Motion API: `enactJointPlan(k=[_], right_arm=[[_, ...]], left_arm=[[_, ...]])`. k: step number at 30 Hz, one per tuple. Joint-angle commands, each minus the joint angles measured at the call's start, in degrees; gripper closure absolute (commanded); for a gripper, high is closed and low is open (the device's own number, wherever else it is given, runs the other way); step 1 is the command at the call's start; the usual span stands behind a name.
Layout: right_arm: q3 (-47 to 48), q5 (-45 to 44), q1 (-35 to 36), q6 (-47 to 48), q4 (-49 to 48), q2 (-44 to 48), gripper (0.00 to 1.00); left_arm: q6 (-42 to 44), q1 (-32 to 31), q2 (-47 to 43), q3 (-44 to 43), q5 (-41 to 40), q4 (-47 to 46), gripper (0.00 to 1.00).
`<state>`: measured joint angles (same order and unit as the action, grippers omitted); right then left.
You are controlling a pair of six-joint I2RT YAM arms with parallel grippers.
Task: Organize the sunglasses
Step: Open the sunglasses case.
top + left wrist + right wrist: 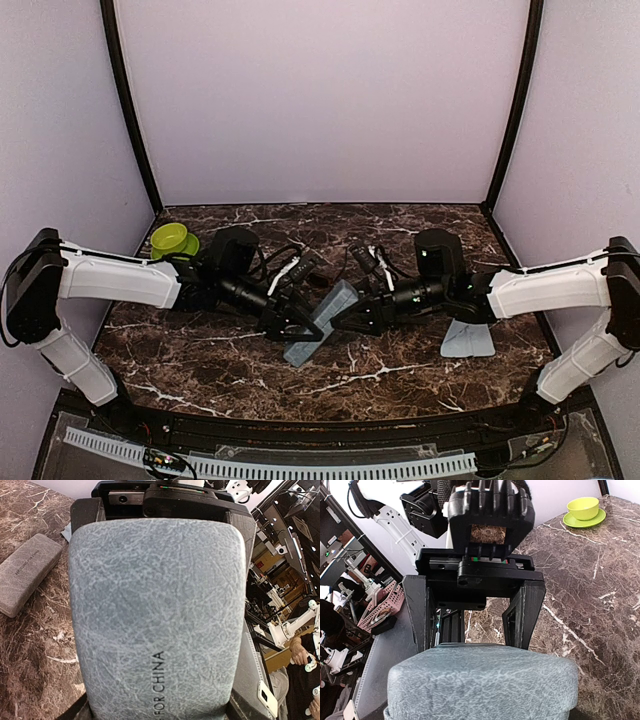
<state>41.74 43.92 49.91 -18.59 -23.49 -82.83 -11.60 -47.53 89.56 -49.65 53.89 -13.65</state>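
A blue-grey case hangs tilted between my two grippers at mid-table. My left gripper is shut on its left end, and the case fills the left wrist view. My right gripper is shut on the opposite end; in the left wrist view its black fingers flank the far end. In the right wrist view the case lies along the bottom. Beyond it the left gripper straddles the case. The sunglasses are hidden or out of view.
A beige-grey case lies flat on the marble behind the held one. A light-blue cloth sits under the right arm. A green cup on a saucer stands at the back left, seen also as a green cup.
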Motion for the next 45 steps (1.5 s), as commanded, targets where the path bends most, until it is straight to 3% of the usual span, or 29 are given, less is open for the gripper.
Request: enactJointPlan(k=[1,5,10,12,14,15,20,33,36,40,45], right_arm=[[1.0,1.5,0.1,1.6,-1.9,0.6,0.62],[1.2,1.5,0.1,1.5,-1.9,0.5,0.62],[1.3,1.5,0.1,1.6,-1.6,0.3,0.63],[1.2,1.5,0.1,1.5,-1.6,0.2,0.63],[1.2,1.6,0.1,1.5,-1.7,0.2,0.63],[1.2,1.5,0.1,1.5,-1.6,0.2,0.63],[0.8,1.8,0.1,1.1,-2.2,0.4,0.63],[0.2,2.4,0.0,1.4,-2.2,0.3,0.65],[-0.1,2.2,-0.1,1.8,-1.9,0.4,0.66],[0.0,2.2,-0.2,2.0,-1.7,0.2,0.66],[0.1,2.3,-0.2,2.1,-1.5,0.3,0.67]], left_arm=[[-0.7,-0.3,-1.2,0.2,-0.8,-1.8,0.41],[-0.6,-0.3,-1.1,0.1,-0.9,-1.8,0.30],[-0.9,-0.3,-0.8,0.2,0.0,-2.3,0.26],[-0.9,-0.3,-0.8,0.2,0.1,-2.3,0.17],[-0.7,-0.3,-1.0,0.3,0.1,-2.3,0.02],[-0.6,-0.3,-1.0,0.3,0.2,-2.3,0.01],[0.2,-0.3,-1.3,0.9,0.3,-2.8,0.01],[-0.2,-0.3,-0.4,0.8,1.7,-3.3,0.30],[-0.5,-0.3,-0.6,0.8,2.1,-3.6,0.31],[-1.3,-0.3,-1.1,1.6,2.0,-4.8,0.23],[-1.2,-0.3,-1.2,1.7,2.0,-4.7,0.25]])
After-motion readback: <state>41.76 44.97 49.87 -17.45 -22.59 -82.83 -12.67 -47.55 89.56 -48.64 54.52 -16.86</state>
